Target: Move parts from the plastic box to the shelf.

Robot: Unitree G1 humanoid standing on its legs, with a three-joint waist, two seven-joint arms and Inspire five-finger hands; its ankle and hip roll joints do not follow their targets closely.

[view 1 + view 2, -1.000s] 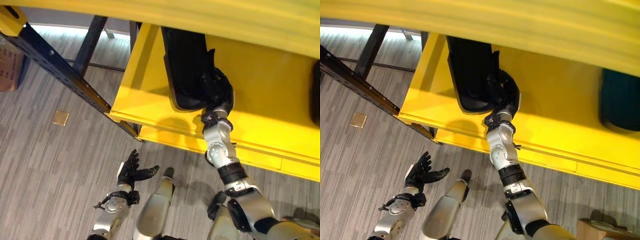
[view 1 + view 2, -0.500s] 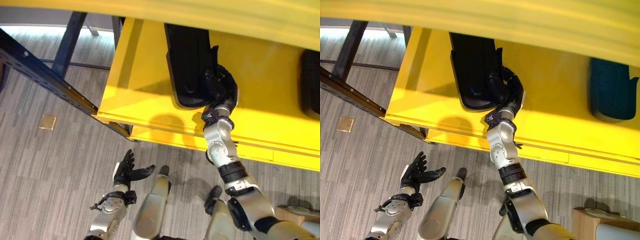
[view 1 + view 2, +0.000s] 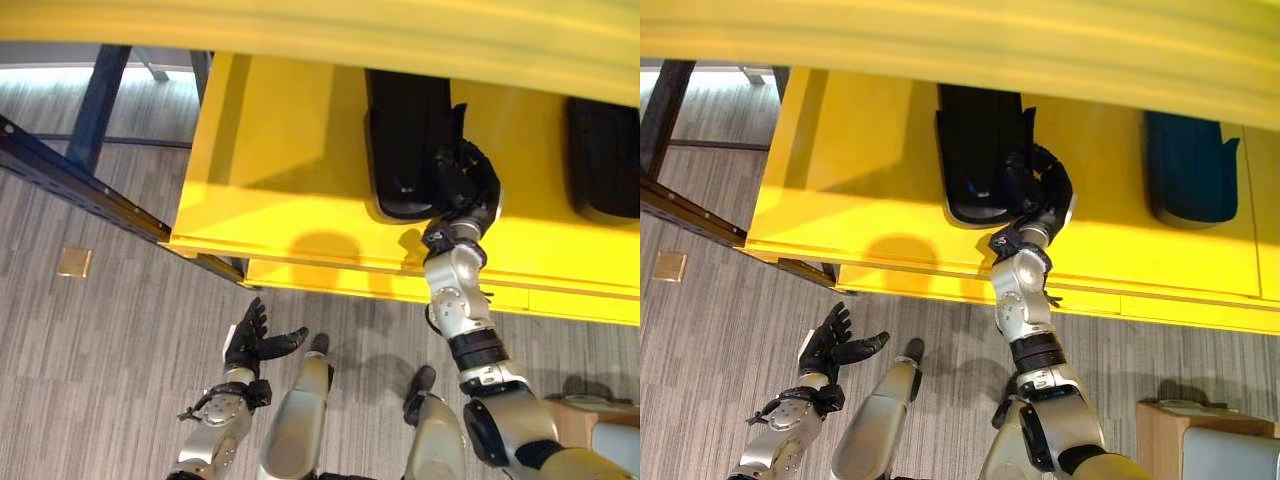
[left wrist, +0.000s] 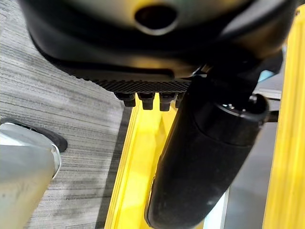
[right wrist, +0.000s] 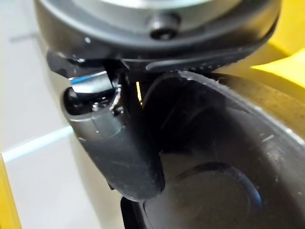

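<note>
The right hand reaches up onto the bright yellow metal shelf. Its fingers curl around the near right edge of a long black plastic part, which lies flat on the shelf. A second dark part lies on the shelf, well to the right. The left hand hangs low over the grey striped floor, fingers spread and holding nothing.
</note>
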